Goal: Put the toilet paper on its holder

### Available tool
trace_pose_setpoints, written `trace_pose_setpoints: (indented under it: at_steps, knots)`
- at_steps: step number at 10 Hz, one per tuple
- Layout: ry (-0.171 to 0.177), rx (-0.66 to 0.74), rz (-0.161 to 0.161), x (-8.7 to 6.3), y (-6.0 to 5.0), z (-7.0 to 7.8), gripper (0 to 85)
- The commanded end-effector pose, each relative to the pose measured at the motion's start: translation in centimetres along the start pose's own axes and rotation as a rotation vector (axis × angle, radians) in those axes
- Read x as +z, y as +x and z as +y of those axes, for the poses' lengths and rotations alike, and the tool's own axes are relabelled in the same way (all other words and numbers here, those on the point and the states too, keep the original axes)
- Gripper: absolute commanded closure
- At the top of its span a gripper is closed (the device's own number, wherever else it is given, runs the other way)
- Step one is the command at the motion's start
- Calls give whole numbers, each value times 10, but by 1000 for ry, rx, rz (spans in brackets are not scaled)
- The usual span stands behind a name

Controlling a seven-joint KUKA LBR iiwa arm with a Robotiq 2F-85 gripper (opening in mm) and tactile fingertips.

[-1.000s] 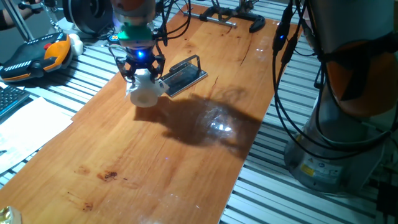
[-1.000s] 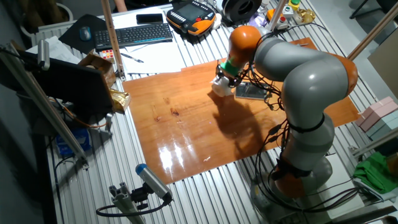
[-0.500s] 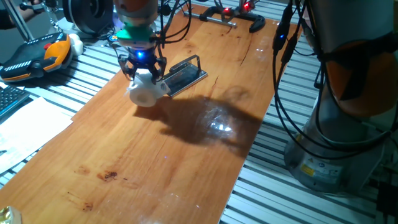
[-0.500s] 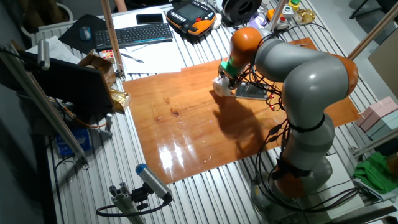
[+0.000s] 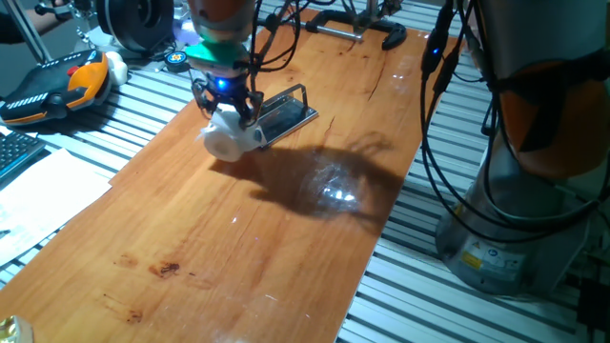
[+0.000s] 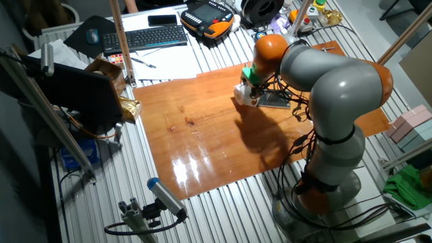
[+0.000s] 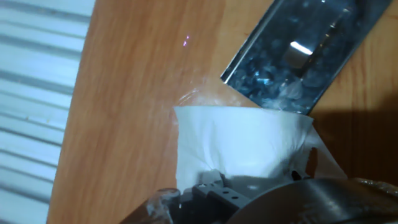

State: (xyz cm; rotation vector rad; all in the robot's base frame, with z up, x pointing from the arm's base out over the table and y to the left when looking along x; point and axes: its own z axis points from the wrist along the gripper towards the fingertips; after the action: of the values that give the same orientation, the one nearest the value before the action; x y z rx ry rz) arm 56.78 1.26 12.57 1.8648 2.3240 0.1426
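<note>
At the near edge of the hand view, the tool (image 7: 249,186) clamps the small white cylindrical paper roll (image 5: 229,138), soft and creased, a torn flap loose. Since a second ago it has carried the roll closer to the flat dark grey metal holder plate (image 5: 283,117) on the wooden counter (image 5: 286,238); seating remains.
</note>
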Motion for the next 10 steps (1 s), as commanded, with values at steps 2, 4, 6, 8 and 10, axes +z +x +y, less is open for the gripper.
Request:
trace_pose_setpoints:
  at_steps: [2, 4, 6, 8, 10]
  knots:
    - [11, 469, -74, 0, -5, -1, 843]
    - [5, 505, -69, 2, -13, -2, 843]
    - [-5, 515, -71, 8, -19, -5, 843]
    - [-21, 521, -71, 12, -28, -10, 843]
    - [-18, 514, -50, 11, -38, -15, 843]
